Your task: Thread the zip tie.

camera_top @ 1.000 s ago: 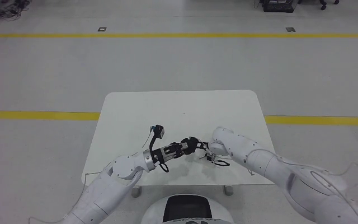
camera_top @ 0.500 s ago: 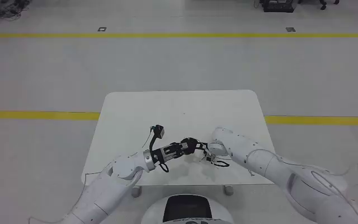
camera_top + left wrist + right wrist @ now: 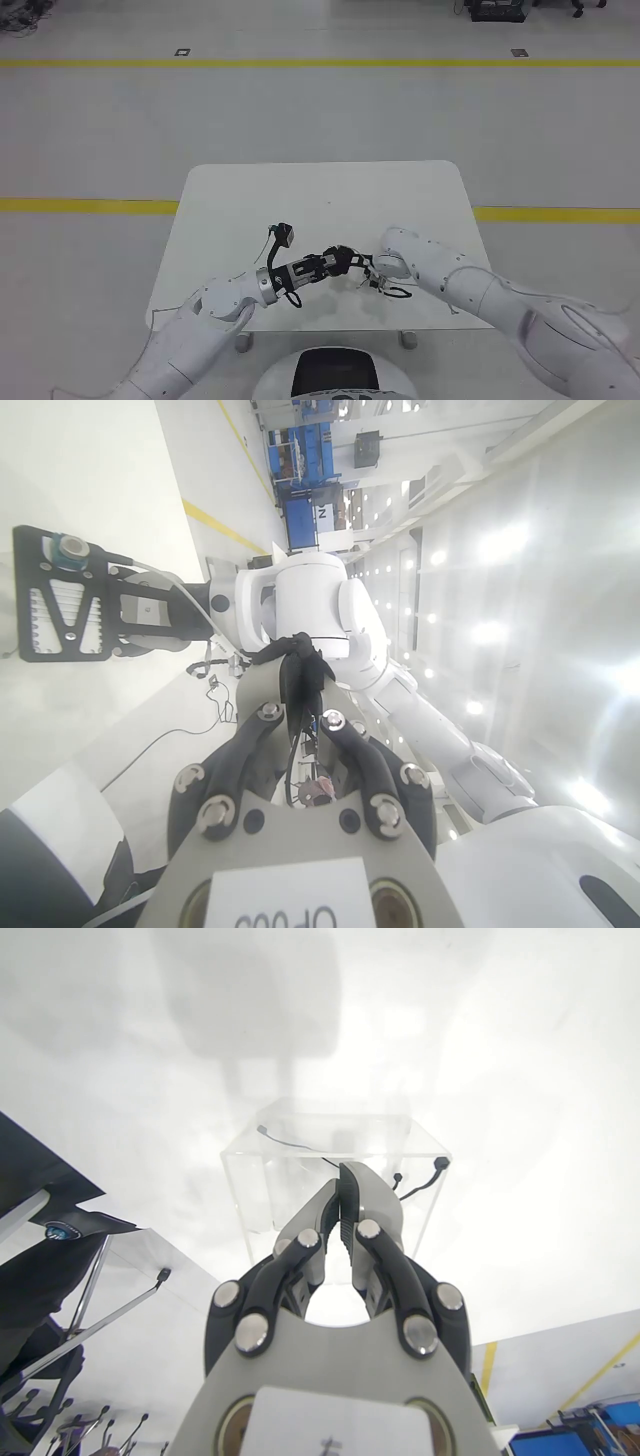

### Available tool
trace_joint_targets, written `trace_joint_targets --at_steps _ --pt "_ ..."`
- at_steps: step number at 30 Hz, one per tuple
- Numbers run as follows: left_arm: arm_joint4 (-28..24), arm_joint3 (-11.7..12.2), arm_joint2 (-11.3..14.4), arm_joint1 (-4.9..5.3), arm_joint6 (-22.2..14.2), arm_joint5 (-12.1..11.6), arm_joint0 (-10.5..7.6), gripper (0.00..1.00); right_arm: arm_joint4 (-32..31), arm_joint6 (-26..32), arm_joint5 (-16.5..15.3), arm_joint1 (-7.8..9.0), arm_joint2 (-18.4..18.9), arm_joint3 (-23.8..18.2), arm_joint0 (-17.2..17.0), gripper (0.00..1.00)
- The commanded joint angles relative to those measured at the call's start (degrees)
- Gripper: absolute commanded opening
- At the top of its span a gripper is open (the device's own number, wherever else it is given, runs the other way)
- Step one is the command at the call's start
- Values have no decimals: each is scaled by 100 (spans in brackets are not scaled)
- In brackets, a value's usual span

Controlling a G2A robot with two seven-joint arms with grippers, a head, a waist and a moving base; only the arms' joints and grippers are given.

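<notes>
Both arms meet over the front middle of the white table (image 3: pixel 250 200). My left gripper (image 3: pixel 346 258) is shut, and a thin black zip tie strap (image 3: pixel 294 745) runs down between its fingers (image 3: pixel 300 672). My right gripper (image 3: pixel 373 281) points down beside it on the right, a short gap away. In the right wrist view its fingers (image 3: pixel 350 1193) are pressed together at a black zip tie (image 3: pixel 292 1143) whose strap reaches the fingertips. A loop of black strap (image 3: pixel 395 292) hangs by the right gripper near the table's front edge.
A clear box (image 3: pixel 250 1188) stands just beyond my right gripper's tips, with two more small black tie heads (image 3: pixel 440 1163) at its rim. A black camera mount (image 3: pixel 284 235) sticks up from the left arm. The table's back half is bare.
</notes>
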Motion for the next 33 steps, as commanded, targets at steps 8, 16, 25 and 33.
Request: trace_joint_targets --at_steps 8,16,25,33 --pt "0 0 0 0 0 0 0 0 3 -77 0 -15 0 14 11 22" --pt "0 0 0 0 0 0 0 0 54 -137 0 -31 0 79 11 17" --pt "0 0 0 0 0 0 0 0 153 -205 0 -65 0 185 20 18" --pt "0 0 0 0 0 0 0 0 427 -68 0 -74 0 198 49 16"
